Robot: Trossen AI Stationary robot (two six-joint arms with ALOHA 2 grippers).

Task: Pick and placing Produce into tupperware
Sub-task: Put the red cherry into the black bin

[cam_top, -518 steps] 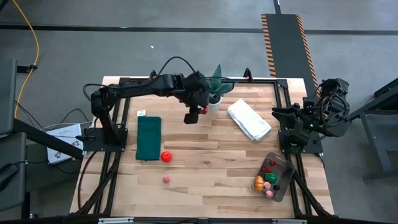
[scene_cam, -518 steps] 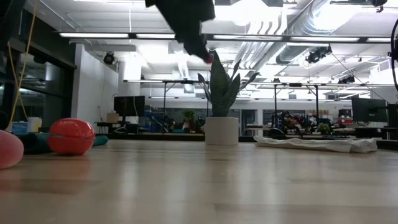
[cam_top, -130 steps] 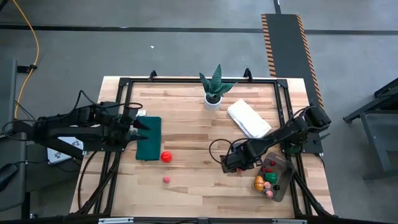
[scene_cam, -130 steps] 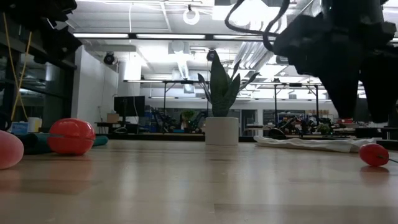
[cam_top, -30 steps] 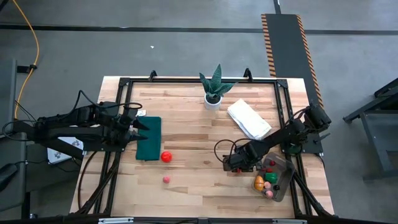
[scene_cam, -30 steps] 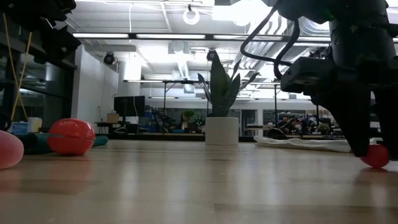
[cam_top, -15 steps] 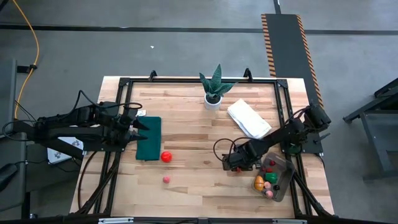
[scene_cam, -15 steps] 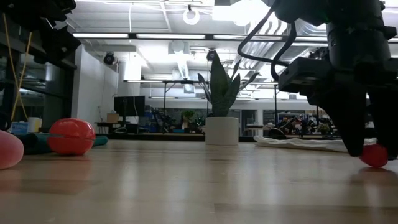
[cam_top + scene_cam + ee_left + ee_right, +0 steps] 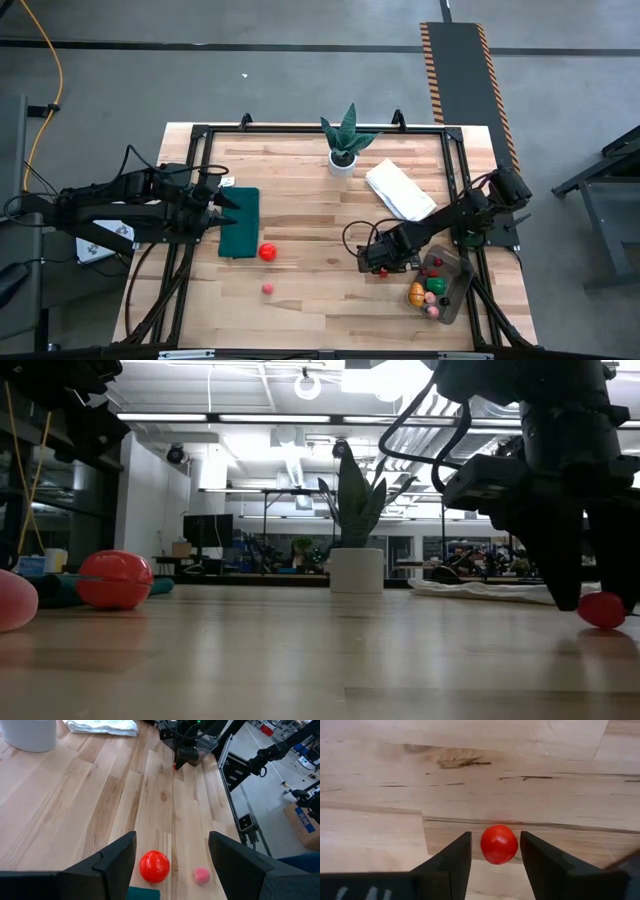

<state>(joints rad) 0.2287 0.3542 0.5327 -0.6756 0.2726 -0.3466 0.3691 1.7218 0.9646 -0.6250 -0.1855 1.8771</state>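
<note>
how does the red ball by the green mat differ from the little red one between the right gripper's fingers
The red ball by the mat is clearly bigger than the small red fruit. It lies free, in front of the left gripper; the small one sits between the right gripper's open fingers. Both are round, red, and outside the tupperware.

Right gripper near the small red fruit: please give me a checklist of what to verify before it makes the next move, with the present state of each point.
1. Right gripper open around the fruit: ok, a finger shows on each side with gaps.
2. Small red fruit centred between the fingers: ok, in the right wrist view.
3. Fruit resting on the table, not lifted: ok, in the low view it sits on the wood.
4. Tupperware close to the gripper and with room: ok, it sits just beside it and part of its floor is bare.
5. Left gripper out of the way: ok, it is over the green mat at the far side.
6. Gripper low enough to close on the fruit: cannot tell.
</note>
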